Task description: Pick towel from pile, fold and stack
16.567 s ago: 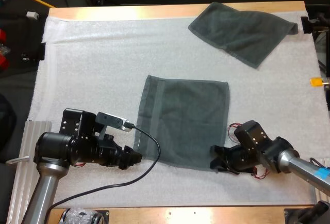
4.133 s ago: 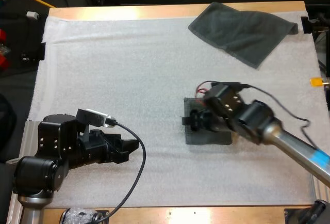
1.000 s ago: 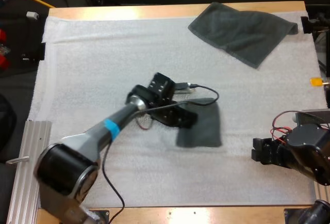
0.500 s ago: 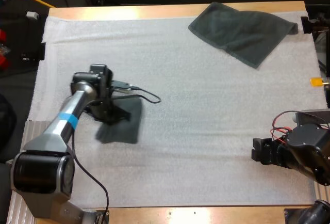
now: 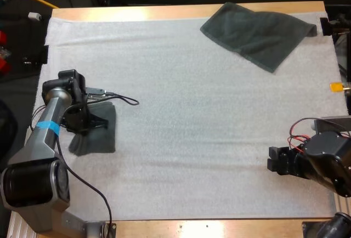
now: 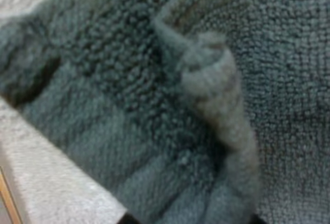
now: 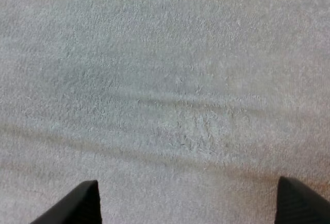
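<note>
The left gripper (image 5: 88, 124) pinches a raised ridge of the folded towel (image 5: 98, 136), which lies at the mat's (image 5: 181, 84) 9 o'clock side. In the left wrist view, the fold (image 6: 206, 79) bunches up between the fingers. The towel's long axis runs roughly 12 to 6, trailing toward 5 o'clock from the grip. The mat's edge is just beside it at 9 o'clock, so free room is toward 3. The right gripper (image 5: 276, 161) rests at 4 o'clock, fingers spread over bare mat. 1 loose towel (image 5: 258, 29) lies at 1 o'clock, probably nearer the right arm.
</note>
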Action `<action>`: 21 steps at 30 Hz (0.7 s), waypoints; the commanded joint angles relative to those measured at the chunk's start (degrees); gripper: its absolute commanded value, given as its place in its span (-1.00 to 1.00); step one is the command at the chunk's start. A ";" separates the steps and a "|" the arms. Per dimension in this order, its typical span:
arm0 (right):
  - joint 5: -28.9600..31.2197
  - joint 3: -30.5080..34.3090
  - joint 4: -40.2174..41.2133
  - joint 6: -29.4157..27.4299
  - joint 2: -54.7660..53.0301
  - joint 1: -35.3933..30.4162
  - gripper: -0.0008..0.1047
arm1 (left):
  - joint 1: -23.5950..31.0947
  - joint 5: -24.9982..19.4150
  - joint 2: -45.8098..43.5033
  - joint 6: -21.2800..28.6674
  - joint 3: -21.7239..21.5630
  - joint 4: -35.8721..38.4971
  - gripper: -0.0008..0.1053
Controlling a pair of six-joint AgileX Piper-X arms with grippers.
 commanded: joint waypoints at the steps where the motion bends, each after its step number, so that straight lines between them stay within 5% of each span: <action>1: 0.51 -0.05 0.45 0.36 -0.20 -0.10 0.29 | -0.11 -1.97 -0.57 0.04 -0.31 -0.46 -0.98; 10: 0.51 -0.05 0.45 0.36 -0.20 -0.10 0.29 | -0.21 -2.16 -1.03 0.04 -0.31 -0.83 -0.93; 12: 0.51 -0.05 0.45 0.36 -0.20 -0.10 0.29 | -0.21 -3.25 -1.70 0.04 -0.46 -1.36 -0.74; 15: 0.51 -0.05 0.45 0.36 -0.20 -0.10 0.29 | -0.21 -5.73 -3.09 0.04 -1.18 -1.58 -0.19; 17: 0.51 -0.05 0.45 0.36 -0.20 -0.10 0.29 | -0.21 -5.91 -3.98 0.04 -2.34 -1.19 0.37; 21: 0.51 -0.05 0.45 0.36 -0.20 -0.10 0.29 | -0.21 -5.93 -5.24 0.04 -4.06 0.31 0.25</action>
